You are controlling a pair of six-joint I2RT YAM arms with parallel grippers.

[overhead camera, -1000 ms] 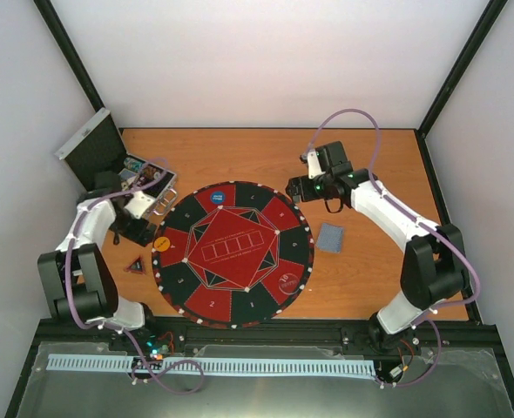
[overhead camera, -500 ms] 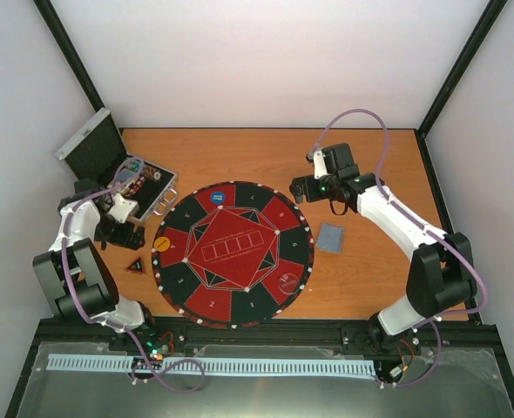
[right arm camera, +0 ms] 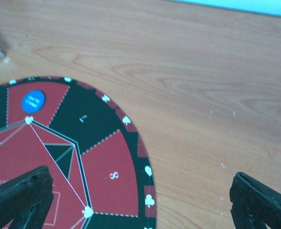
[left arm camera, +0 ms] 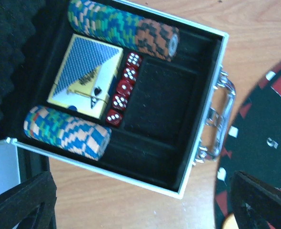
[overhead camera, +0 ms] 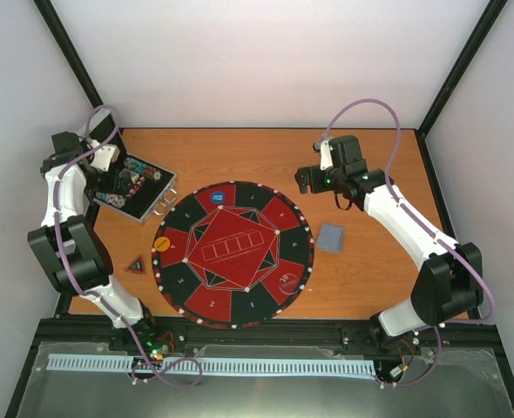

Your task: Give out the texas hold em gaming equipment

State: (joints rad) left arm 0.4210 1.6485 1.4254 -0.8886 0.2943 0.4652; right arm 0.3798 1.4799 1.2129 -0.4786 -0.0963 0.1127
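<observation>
Overhead view: the round red-and-black mat [overhead camera: 233,252] lies mid-table on the orange table [overhead camera: 370,157], with the open silver case [overhead camera: 158,202] just beside its far-left rim. The left gripper [overhead camera: 111,185] hangs over the left part of the case. The right gripper [overhead camera: 302,179] hangs above bare table just past the mat's far-right rim. A blue chip [overhead camera: 217,197] rests on a far sector of the mat, an orange chip [overhead camera: 162,245] on its left rim, and a clear chip [overhead camera: 288,280] on a near-right sector. The dark triangular marker [overhead camera: 136,265] lies on the table just left of the mat. A small stack of grey-blue cards [overhead camera: 330,237] lies on the table just right of it. Left wrist view: both fingers [left arm camera: 21,202] stand spread wide at the lower corners, gripping nothing. Below them, the black-lined tray holds two rows of chips [left arm camera: 121,27], one along each long side. Between the rows sit a card deck [left arm camera: 85,76], not quite touching a line of red dice [left arm camera: 123,90], and one bare compartment. The case handle [left arm camera: 216,119] faces the mat. Right wrist view: both fingers [right arm camera: 19,193] are likewise spread wide with nothing between them, above the mat's rim and the adjoining table. The blue chip sits on a red sector at the left.
</observation>
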